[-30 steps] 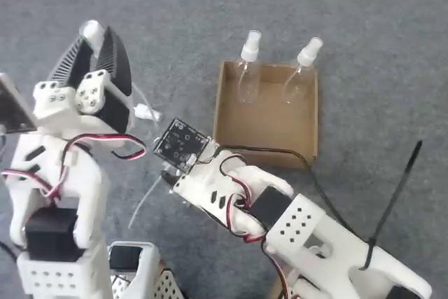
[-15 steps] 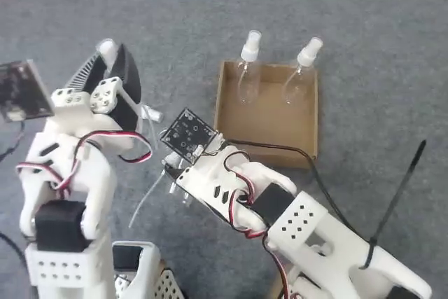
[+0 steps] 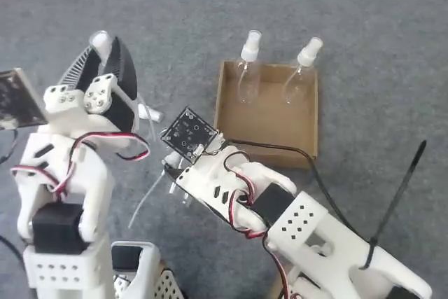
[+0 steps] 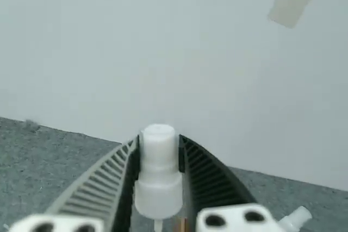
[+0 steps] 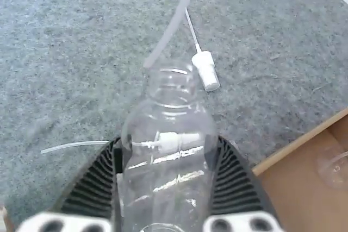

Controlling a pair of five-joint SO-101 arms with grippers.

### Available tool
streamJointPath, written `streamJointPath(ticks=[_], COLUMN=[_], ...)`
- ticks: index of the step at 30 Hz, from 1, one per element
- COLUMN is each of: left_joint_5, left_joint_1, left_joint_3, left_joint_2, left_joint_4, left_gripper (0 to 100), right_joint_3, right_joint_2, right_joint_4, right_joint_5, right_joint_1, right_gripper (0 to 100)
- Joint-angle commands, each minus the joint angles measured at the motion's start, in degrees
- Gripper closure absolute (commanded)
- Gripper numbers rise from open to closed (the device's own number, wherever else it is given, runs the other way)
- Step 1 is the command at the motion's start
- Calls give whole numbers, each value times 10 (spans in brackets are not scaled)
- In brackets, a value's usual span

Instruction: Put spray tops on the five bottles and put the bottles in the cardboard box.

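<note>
My left gripper (image 3: 103, 41) points about level toward the far side at the left of the table, shut on a white spray top (image 4: 158, 173) whose thin tube hangs down. My right gripper (image 5: 168, 146) is shut on a clear bottle (image 5: 166, 172) with an open neck, held low over the carpet in front of the cardboard box (image 3: 267, 128). The hanging tube (image 5: 175, 17) reaches down to the bottle's neck. Two bottles (image 3: 246, 75) with spray tops lean inside the box at its far side. A loose spray top (image 5: 206, 72) lies on the carpet just past the bottle's mouth.
Another loose spray top with a long tube (image 5: 70, 146) lies on the grey carpet under the held bottle. The box's near corner (image 5: 310, 161) is close beside my right gripper. A black cable (image 3: 318, 190) runs past the box front.
My left gripper moved down a little with the spray top. My right arm shifted a little and now holds still with the bottle.
</note>
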Motion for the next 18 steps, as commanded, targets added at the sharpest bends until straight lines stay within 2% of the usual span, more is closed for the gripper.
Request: streamJointPath(ticks=[1,7,10,18], left_joint_5=[2,2,4,2], left_joint_1=[3,4,4,69], left_joint_3=[-5,-3,-2,-1], left_joint_2=[-4,-9,-10,-10], left_joint_4=[-40,-27,12,134], left_gripper=[987,987,987,987], right_joint_3=[-8,-8,-8,1], right_joint_2=[-29,-29,-29,-29], right_joint_4=[-8,-8,-8,-8], right_joint_5=[-7,-7,-7,-4], right_joint_1=[7,7,7,7], right_gripper=[993,993,993,993])
